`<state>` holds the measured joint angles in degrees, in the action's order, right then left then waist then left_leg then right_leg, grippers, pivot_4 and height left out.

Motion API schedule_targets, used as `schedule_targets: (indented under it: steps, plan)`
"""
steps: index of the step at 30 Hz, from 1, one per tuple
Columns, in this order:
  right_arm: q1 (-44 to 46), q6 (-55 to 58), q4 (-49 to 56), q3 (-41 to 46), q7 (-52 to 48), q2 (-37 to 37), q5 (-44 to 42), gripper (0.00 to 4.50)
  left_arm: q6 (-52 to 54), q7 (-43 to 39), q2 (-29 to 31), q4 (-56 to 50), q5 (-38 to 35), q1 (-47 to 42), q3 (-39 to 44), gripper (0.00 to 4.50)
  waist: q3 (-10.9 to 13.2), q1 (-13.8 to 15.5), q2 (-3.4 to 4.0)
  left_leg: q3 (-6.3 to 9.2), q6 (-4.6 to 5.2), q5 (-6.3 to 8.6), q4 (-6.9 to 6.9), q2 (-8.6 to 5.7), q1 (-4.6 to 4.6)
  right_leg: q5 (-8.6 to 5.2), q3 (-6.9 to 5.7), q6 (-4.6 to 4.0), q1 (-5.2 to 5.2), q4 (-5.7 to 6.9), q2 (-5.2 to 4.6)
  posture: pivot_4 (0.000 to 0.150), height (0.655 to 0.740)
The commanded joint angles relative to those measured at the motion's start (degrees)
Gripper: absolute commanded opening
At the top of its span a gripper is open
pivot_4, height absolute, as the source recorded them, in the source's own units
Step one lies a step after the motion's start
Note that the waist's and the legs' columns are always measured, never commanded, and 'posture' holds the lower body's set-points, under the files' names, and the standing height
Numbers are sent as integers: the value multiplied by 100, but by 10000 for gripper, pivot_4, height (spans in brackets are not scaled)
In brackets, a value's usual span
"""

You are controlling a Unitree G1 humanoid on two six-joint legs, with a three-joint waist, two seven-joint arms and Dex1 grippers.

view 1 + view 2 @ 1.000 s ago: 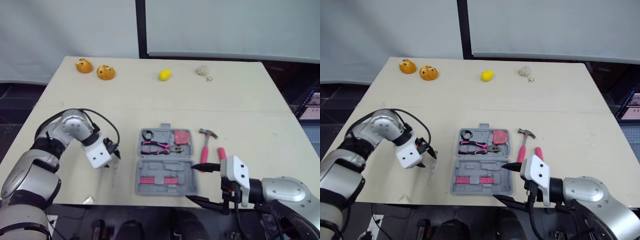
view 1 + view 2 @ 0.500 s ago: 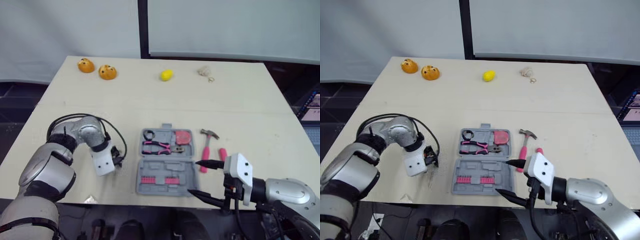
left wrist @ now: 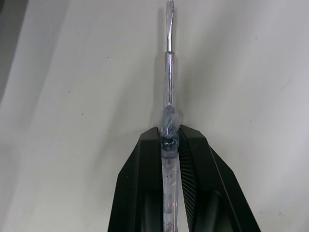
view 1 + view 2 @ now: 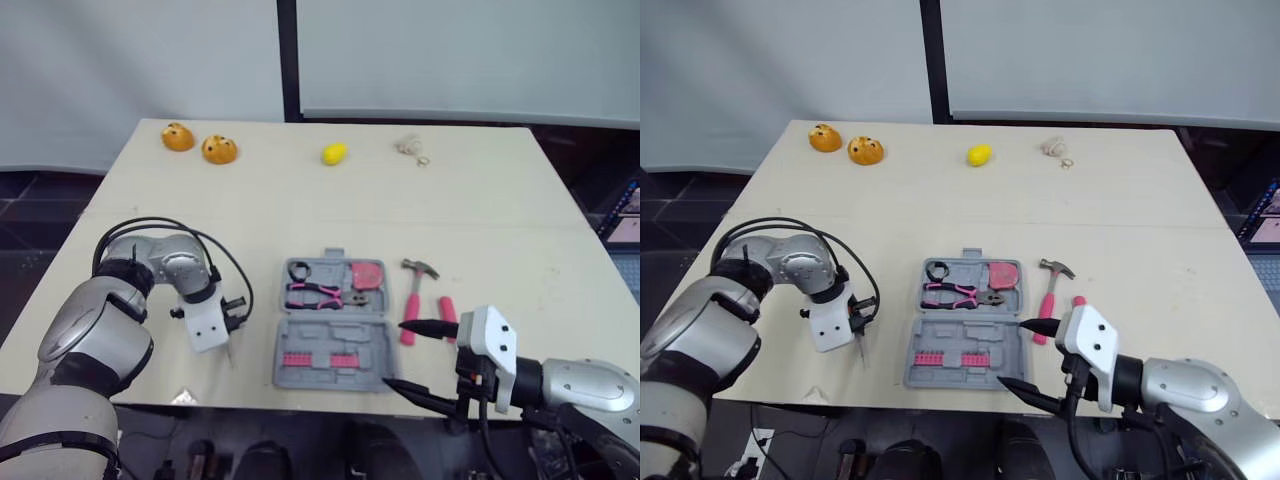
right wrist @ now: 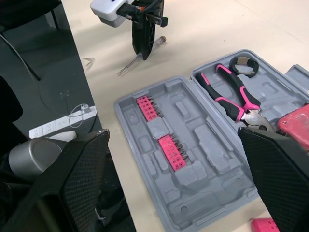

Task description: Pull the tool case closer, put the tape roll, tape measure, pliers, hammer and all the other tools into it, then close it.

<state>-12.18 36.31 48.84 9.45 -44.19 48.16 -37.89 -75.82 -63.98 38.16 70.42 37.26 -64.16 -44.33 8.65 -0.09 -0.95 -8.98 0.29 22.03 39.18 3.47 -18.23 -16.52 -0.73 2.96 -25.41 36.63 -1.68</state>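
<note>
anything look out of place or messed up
Nothing spilled or damaged. The odd ones out sit along the far edge of the pale table: two round orange objects, a yellow lemon-shaped object and a small beige lump, none matching the open grey plastic tool case.

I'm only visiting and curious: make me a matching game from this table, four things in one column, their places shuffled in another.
Things:
1 screwdriver
2 pliers
3 hammer
4 lemon

Places:
A inside the open case
B gripped by the left pincer
C far side of the table
D on the table, just right of the case

Pairs: 1-B, 2-A, 3-D, 4-C
</note>
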Motion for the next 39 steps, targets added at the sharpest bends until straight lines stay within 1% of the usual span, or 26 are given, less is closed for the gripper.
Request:
schedule_targets:
  steps: [1,3,4,6,8,10,11,13,17,19,20,21,22,26,28,31,33,36,39]
  plan:
    - [50,-23,173,152,17,29,-142,45000,418,-1265,214,192,-1173,-32,611,798,12,-15,-28,0,-8,-4,1,-2,-5,-1,-2,-2,-4,1,5,1500,7370]
    - [81,-33,139,127,-6,34,-146,45000,994,-2093,288,3,-1953,124,1018,798,17,-29,-44,-2,-17,-6,1,0,-8,-3,-13,-8,-7,-1,14,1500,7370]
    - [135,-52,84,85,-35,35,-133,45000,1683,-2489,422,-264,-2488,270,1233,798,18,-32,-45,-2,-17,-6,1,1,-8,-4,-23,-10,-7,-4,14,1500,7370]
    - [246,-98,-44,10,-94,32,-92,45000,3214,-2815,897,-1213,-3462,719,1335,798,19,-90,-45,-3,-18,-4,0,4,-8,-6,-30,-13,-9,-3,13,1500,7370]
    - [299,-135,-139,-10,-153,41,-61,45000,4333,-2852,1444,-2342,-4098,1262,1365,798,22,-153,-48,1,-18,-4,-1,24,-7,-7,-14,-15,-10,-1,1,1500,7370]
    - [301,-170,-218,47,-242,70,-83,45000,5441,-2852,1884,-3360,-4449,1827,1634,798,22,-167,-48,1,-18,-4,-1,28,-5,-8,0,-15,-11,2,-14,1500,7370]
    - [289,-188,-246,79,-287,86,-95,45000,5934,-2845,2025,-3755,-4553,2049,1774,798,23,-155,-49,1,-18,-4,-1,27,-3,-9,0,-16,-10,7,-22,1500,7370]
    - [251,-224,-305,161,-387,121,-114,45000,6838,-2658,2274,-4493,-4750,2460,2017,798,21,-133,-51,-1,-19,-4,0,21,0,-9,-1,-16,-10,12,-9,1500,7370]
    - [232,-294,-434,209,-514,156,-95,45000,9457,-2093,2744,-6085,-5215,3266,2461,798,22,-96,-52,0,-19,-5,2,17,-1,-9,3,-15,-9,11,-3,1500,7370]
    - [247,-300,-452,186,-523,149,-83,45000,10669,-1919,2878,-6742,-5385,3500,2568,798,22,-86,-52,-1,-19,-4,2,17,-2,-9,5,-15,-9,8,1,1500,7370]
    - [249,-314,-470,163,-524,140,-62,45000,11534,-1685,2885,-7126,-5519,3591,2617,798,22,-82,-53,0,-20,-4,2,17,-1,-9,5,-15,-9,9,2,1500,7370]
    - [240,-340,-490,139,-529,132,-29,45000,12304,-1443,2852,-7435,-5624,3651,2659,798,22,-78,-52,-1,-21,-4,2,17,-1,-9,7,-15,-9,9,4,1500,7370]
    - [218,-378,-511,125,-535,131,14,45000,12847,-1249,2815,-7684,-5705,3704,2703,798,22,-73,-53,-1,-22,-4,2,16,1,-9,12,-15,-9,10,5,1500,7370]
    - [-5,-560,-565,159,-599,145,185,45000,14530,-392,2483,-8284,-5888,3821,2892,798,22,-56,-52,-2,-25,-3,0,15,3,-9,21,-15,-9,10,9,1500,7370]
    - [-149,-597,-532,254,-582,110,197,45000,15559,401,1872,-8269,-5802,3807,3305,798,22,-20,-52,-3,-27,-5,1,15,3,-9,25,-15,-9,10,10,1500,7370]
    - [-272,-645,-493,294,-550,80,211,45000,16501,1174,1286,-8224,-5691,3694,3738,798,21,-9,-58,-7,-27,-5,3,13,7,-9,32,-14,-9,16,10,1500,7370]
    - [-321,-667,-479,300,-533,69,220,45000,16789,1668,998,-7986,-5773,3599,3995,798,22,-20,-60,-8,-29,-5,3,14,7,-9,35,-14,-10,17,9,1500,7370]
    - [-353,-683,-481,316,-519,42,233,45000,16832,2403,613,-7382,-6109,3423,4246,798,22,-14,-59,-7,-37,-6,3,18,13,-10,41,-16,-9,23,-2,1500,7370]
    - [-327,-681,-492,304,-486,17,236,45000,16832,3301,-28,-6742,-6021,3109,4712,798,21,0,-59,-7,-39,-7,4,17,17,-10,40,-16,-8,28,-12,1500,7370]
